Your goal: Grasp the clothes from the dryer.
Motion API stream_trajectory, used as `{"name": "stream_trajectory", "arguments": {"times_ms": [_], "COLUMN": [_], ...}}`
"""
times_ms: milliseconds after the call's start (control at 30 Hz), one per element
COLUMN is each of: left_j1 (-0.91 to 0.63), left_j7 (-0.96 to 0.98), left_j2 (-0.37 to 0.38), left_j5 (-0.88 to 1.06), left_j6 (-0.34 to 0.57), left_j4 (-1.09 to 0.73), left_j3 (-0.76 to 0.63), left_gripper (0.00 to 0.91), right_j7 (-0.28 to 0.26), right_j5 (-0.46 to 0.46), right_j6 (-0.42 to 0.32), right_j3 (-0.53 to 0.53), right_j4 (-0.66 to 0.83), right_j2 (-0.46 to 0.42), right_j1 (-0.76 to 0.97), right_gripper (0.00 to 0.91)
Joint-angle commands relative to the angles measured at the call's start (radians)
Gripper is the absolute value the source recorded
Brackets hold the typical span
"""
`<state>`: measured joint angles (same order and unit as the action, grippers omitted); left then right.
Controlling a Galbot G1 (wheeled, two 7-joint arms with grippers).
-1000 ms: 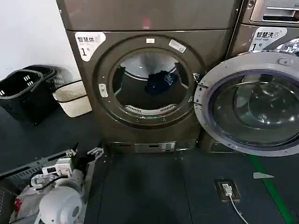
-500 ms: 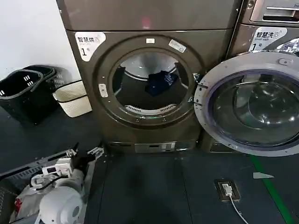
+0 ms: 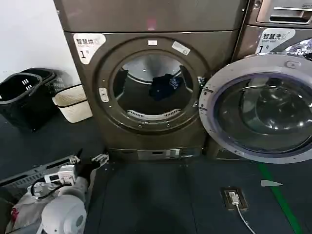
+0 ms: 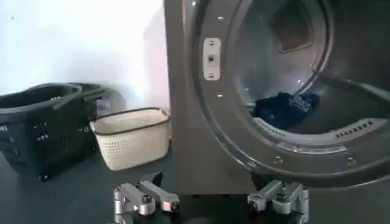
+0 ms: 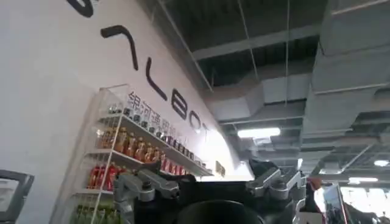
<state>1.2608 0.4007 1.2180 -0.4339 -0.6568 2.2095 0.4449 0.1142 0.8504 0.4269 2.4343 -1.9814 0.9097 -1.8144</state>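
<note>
the left gripper (image 4: 210, 199) hangs low with its fingers spread, holding nothing. ahead of it and higher, the clothes (image 4: 284, 108) lie inside the dryer (image 4: 183, 122) drum. the right gripper (image 5: 210, 190) is spread wide too, pointing at a ceiling.

Clothes (image 3: 165, 86) lie in dryer (image 3: 151, 78) drum, toward the back. Dryer door (image 3: 258, 108) swung open to the right, before neighbouring machine (image 3: 280, 29). Two baskets (image 3: 73, 102) on floor left of dryer.

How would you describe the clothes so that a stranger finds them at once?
Find the bronze-brown dryer with its door swung open to the right. Look through the round porthole into the steel drum: the clothes lie there as a small dark navy bundle with a lighter blue patch, the only soft thing inside.
</note>
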Motion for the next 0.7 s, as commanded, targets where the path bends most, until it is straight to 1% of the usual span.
{"name": "stream_trajectory", "arguments": {"times_ms": [33, 700], "left_j1": [0.002, 0.004], "left_j7": [0.000, 0.000], "left_j2": [-0.002, 0.007], "left_j5": [0.001, 0.003], "left_j6": [-0.001, -0.004], "left_j4": [-0.002, -0.003], "left_j3": [-0.002, -0.003], "left_gripper": [0.907, 0.907], "right_j7": [0.000, -0.005], "right_j5": [0.001, 0.001], "right_j6": [-0.001, -0.004], "right_j3": [0.000, -0.005], "right_j4": [-0.001, -0.003], "right_j2": [0.000, 0.003], "right_j1": [0.000, 0.005], "right_gripper": [0.907, 0.907]}}
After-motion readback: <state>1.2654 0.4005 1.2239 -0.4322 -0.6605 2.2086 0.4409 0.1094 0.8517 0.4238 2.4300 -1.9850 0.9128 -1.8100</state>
